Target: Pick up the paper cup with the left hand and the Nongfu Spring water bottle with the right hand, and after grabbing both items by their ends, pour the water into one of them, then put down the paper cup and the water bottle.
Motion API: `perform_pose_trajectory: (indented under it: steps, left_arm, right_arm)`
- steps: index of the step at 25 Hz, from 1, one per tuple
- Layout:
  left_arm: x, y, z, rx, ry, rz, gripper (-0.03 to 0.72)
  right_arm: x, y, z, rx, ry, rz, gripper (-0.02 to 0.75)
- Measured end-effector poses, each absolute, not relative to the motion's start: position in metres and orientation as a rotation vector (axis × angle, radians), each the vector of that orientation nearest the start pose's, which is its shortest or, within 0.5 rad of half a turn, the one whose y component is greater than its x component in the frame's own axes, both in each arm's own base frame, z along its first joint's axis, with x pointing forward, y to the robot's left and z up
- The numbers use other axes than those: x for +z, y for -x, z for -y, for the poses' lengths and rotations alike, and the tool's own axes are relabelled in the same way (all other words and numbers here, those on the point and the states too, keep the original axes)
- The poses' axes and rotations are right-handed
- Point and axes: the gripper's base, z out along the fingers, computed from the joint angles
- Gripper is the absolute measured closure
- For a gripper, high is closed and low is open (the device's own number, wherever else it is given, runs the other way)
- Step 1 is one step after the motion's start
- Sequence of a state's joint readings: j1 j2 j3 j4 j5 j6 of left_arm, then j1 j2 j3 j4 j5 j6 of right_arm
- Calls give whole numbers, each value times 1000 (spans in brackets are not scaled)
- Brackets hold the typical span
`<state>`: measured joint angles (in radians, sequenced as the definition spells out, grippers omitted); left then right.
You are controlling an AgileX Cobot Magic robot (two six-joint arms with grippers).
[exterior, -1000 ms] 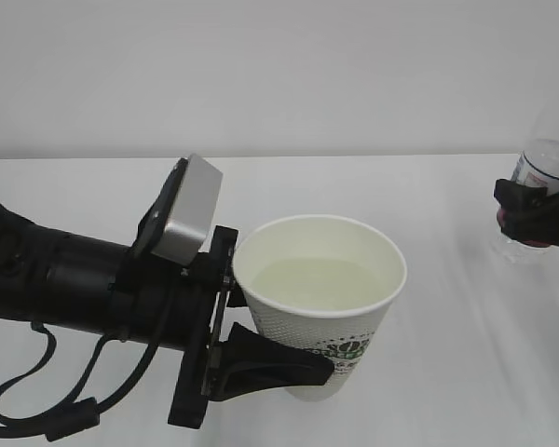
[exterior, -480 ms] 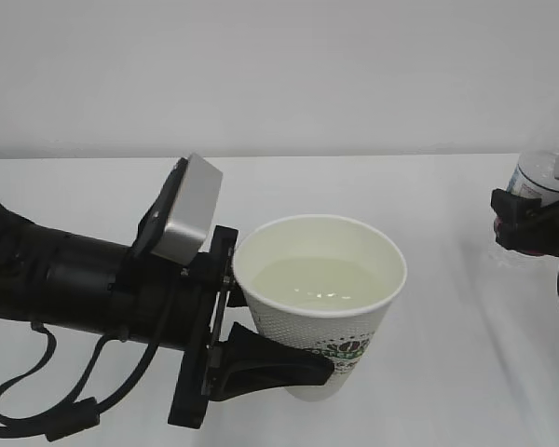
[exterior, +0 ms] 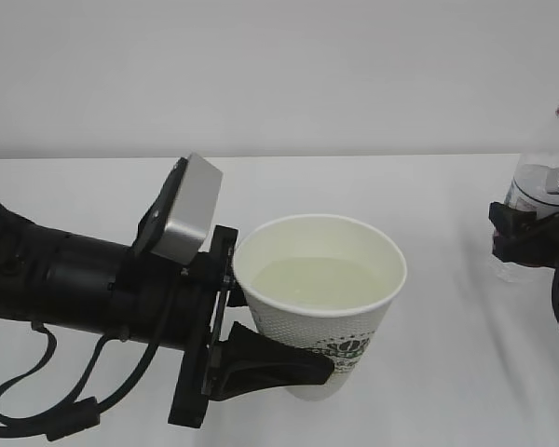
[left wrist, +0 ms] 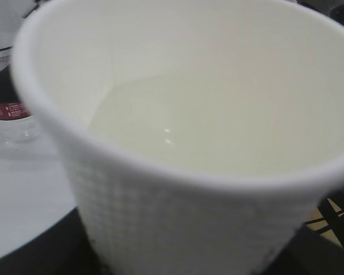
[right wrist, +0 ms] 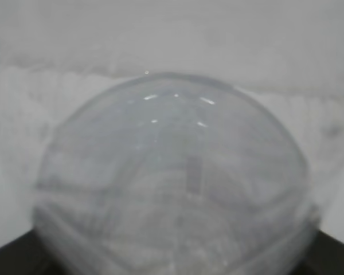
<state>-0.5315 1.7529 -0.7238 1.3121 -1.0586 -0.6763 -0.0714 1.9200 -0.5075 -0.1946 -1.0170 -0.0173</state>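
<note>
The white paper cup stands upright in the middle of the exterior view, above the table. My left gripper is shut on its lower part, one black finger wrapping its front. Faintly yellowish water fills about half of it. In the left wrist view the cup and its water fill the frame. At the far right my right gripper is shut on the clear Nongfu Spring water bottle, which stands roughly upright with its red neck ring on top. The bottle blurs out the right wrist view.
The white table runs to a plain white wall behind. A black cable loops under the left arm at the lower left. In the left wrist view the bottle shows at the upper left, beyond the cup.
My right gripper has come down with the bottle, so its red neck ring now shows at the right edge. The left gripper and the cup have not moved.
</note>
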Motion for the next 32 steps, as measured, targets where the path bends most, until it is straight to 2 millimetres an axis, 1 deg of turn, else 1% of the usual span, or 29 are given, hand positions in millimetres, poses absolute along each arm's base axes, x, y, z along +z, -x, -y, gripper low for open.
perform_pose_trajectory:
  steps: [3, 9, 21, 23, 28, 32]
  left_arm:
    - [180, -217, 217, -1114, -1398, -1429, 232]
    - [180, -217, 217, -1114, -1398, -1429, 232]
    - [180, -217, 217, -1114, -1398, -1429, 232]
    - [180, -217, 217, -1114, -1398, -1429, 232]
    - [180, -217, 217, -1114, -1398, -1429, 232]
    - [180, -217, 217, -1114, -1398, -1429, 232]
  right_arm:
    - [109, -301, 7, 6, 173, -1870, 251]
    - [101, -301, 8, -5, 172, -1889, 251]
    - [102, -302, 8, -7, 170, -1869, 248]
    - [102, -302, 8, -7, 170, -1869, 228]
    - [104, -303, 12, -24, 114, -1857, 131]
    - [106, -304, 13, -32, 86, -1840, 106]
